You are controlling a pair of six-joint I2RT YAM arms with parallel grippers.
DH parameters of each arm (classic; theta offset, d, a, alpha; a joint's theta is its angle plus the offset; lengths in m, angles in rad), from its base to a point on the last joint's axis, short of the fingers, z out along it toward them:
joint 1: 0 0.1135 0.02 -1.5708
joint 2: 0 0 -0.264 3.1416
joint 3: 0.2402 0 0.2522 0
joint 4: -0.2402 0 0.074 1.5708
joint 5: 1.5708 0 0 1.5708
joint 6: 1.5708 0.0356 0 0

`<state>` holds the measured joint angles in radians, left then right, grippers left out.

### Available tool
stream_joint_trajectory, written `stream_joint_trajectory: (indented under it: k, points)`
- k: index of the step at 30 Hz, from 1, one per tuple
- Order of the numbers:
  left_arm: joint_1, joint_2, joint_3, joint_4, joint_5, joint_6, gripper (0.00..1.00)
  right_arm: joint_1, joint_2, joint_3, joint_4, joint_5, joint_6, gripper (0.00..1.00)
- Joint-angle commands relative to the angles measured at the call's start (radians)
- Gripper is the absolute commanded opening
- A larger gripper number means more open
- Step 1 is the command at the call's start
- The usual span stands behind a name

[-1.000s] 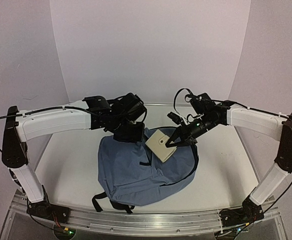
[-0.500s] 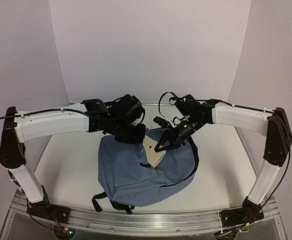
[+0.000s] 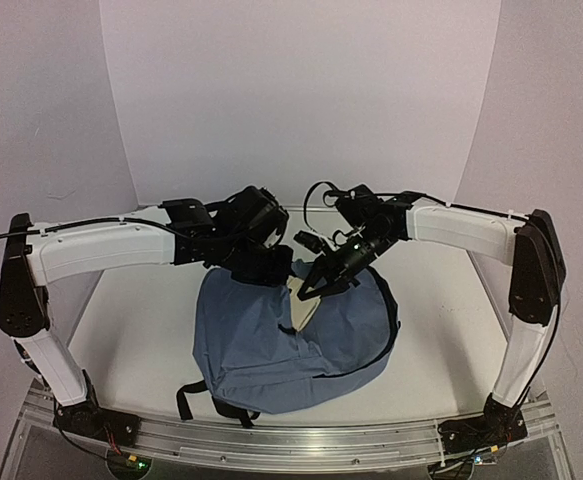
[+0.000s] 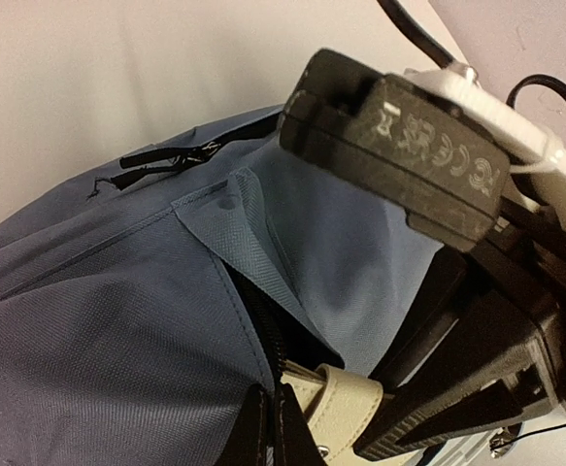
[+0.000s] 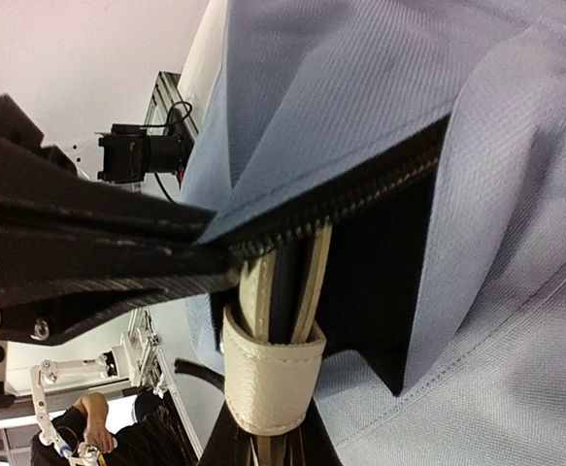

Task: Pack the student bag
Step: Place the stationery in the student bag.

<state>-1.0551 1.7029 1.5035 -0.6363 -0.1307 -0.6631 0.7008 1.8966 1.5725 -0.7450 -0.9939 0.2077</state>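
Two arms meet over the bag (image 3: 271,350), which lies flat at mid-table (image 3: 441,330) with its mouth toward the far side. The fabric looks soft and light, likely to sag and fold under any push, so the stiffer zip (image 5: 360,199) edge is the sensible hold. The left gripper (image 3: 271,272) has its jaws pinched together on that edge, holding it up over a dark gap. The right gripper (image 3: 309,290) has its jaws clamped on a cream book (image 3: 299,308) with a loop closure, partly inside the mouth, just beside the left jaws. Released, the mouth would probably collapse.
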Motion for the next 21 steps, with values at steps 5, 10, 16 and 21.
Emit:
stream_joint_trajectory:
  k: [5,10,16,21]
  points:
    - [-0.009,-0.109,-0.023,0.185,0.049,-0.033,0.0,-0.02,0.02,0.024,0.223,0.006,0.135,0.0]
    - [-0.008,-0.1,-0.031,0.217,0.066,-0.049,0.0,-0.013,-0.011,-0.131,0.568,0.001,0.364,0.0]
    - [-0.001,-0.088,-0.028,0.252,0.072,-0.063,0.0,0.029,0.0,-0.265,0.921,0.003,0.577,0.0]
    - [0.008,-0.079,-0.023,0.255,0.06,-0.082,0.0,0.049,0.03,-0.305,1.105,-0.012,0.7,0.0]
